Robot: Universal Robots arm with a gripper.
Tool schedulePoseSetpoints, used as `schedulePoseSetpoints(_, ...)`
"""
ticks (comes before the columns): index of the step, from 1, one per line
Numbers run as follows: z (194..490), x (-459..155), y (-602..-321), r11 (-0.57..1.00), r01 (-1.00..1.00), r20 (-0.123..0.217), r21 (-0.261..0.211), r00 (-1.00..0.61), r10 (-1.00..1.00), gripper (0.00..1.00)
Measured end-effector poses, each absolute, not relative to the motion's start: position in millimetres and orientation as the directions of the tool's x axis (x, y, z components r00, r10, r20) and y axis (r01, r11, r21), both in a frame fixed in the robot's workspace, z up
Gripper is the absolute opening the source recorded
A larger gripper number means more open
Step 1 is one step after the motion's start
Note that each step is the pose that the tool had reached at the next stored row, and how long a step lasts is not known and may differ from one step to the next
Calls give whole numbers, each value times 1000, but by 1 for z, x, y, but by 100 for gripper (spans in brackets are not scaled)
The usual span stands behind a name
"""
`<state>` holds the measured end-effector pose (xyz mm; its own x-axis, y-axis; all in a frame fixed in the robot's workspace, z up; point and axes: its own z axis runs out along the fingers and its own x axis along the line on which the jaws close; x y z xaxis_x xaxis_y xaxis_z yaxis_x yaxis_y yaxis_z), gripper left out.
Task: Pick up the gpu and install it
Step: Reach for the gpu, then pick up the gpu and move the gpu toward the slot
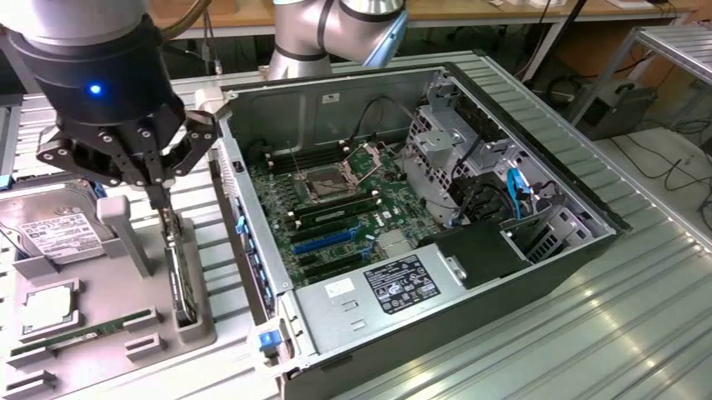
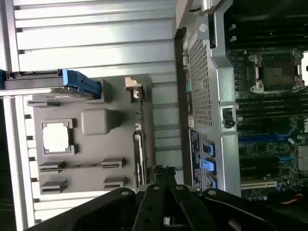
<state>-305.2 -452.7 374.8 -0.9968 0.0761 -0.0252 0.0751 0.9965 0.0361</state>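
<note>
hand [image 1: 158,198]: closed, above the gpu's top edge
gpu [image 1: 178,275]: on edge in a tray slot, just beside the case
tray [image 1: 112,292]: grey, on desk [image 1: 601,333]; holds hard drive [image 1: 56,233]
case [image 1: 501,325]: open, motherboard [image 1: 333,208] exposed

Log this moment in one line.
gpu: on edge in grey tray slot | gripper: shut, tips above gpu's top edge | computer case: open, beside tray
</note>
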Motion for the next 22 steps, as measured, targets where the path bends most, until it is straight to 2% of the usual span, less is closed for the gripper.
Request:
schedulePoseSetpoints(2,364,-325,-456,997,75,-25,35,-997,75,11)
schedulePoseSetpoints(8,364,-325,-456,997,75,-25,35,-997,75,11)
schedulePoseSetpoints(11,364,-325,-456,997,75,-25,35,-997,75,30)
schedulePoseSetpoints(12,364,-325,-456,997,74,-25,34,-997,75,30)
schedulePoseSetpoints(13,362,-325,-456,997,75,-25,34,-997,75,36)
schedulePoseSetpoints(15,359,-325,-456,997,75,-25,34,-997,75,36)
schedulePoseSetpoints(16,357,-325,-456,997,75,-25,34,-997,75,42)
schedulePoseSetpoints(22,346,-326,-456,997,75,-25,34,-997,76,42)
